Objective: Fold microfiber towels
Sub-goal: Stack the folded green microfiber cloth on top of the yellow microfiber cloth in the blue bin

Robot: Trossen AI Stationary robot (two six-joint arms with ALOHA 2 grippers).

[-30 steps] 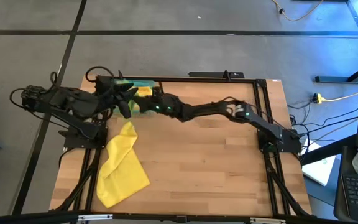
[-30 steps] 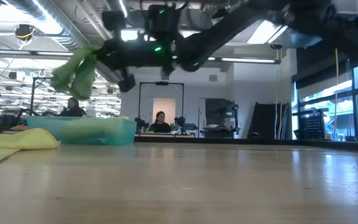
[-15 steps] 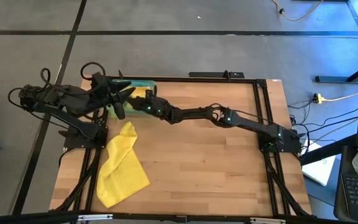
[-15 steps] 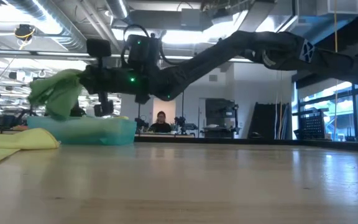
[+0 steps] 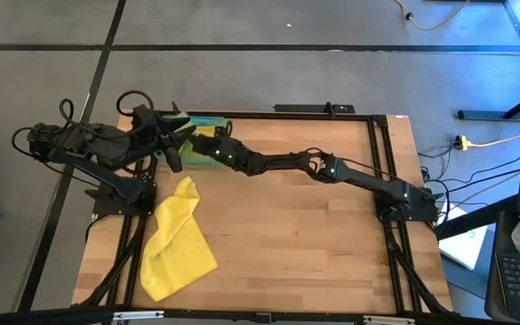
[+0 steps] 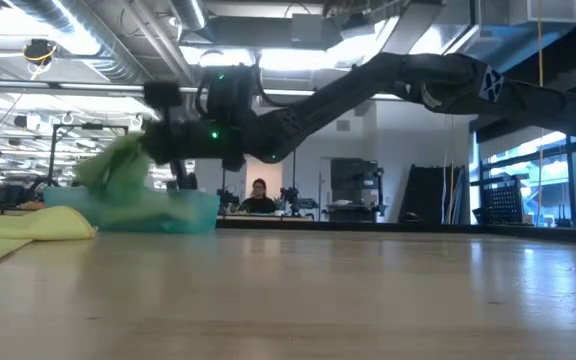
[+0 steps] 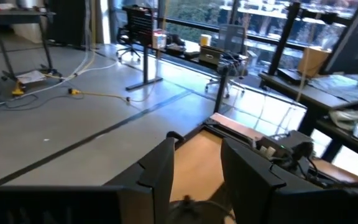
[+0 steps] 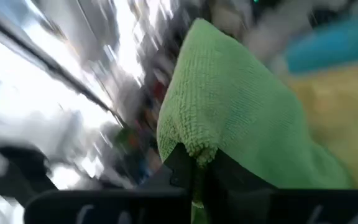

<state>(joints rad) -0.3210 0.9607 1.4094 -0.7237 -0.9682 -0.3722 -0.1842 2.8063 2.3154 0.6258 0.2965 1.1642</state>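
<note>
Right gripper [image 5: 208,147]: your fingers are clamped on the green towel [image 8: 229,118], reached far across to the tray [image 6: 183,212].
Green towel: it hangs bunched from your fingertips, its lower part in the tray.
Left gripper [image 5: 171,144]: parted, holding nothing, well above your right one.
Yellow towel [image 5: 177,239]: crumpled on the table [image 5: 305,244], nearer the front edge than both grippers.

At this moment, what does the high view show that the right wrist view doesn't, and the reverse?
Only the high view shows the limp yellow microfiber towel spread on the wooden table, and the left gripper above the translucent teal plastic tray. Only the right wrist view shows the right gripper shut on a fold of the bright green microfiber towel. Both share the right gripper at the tray.
</note>
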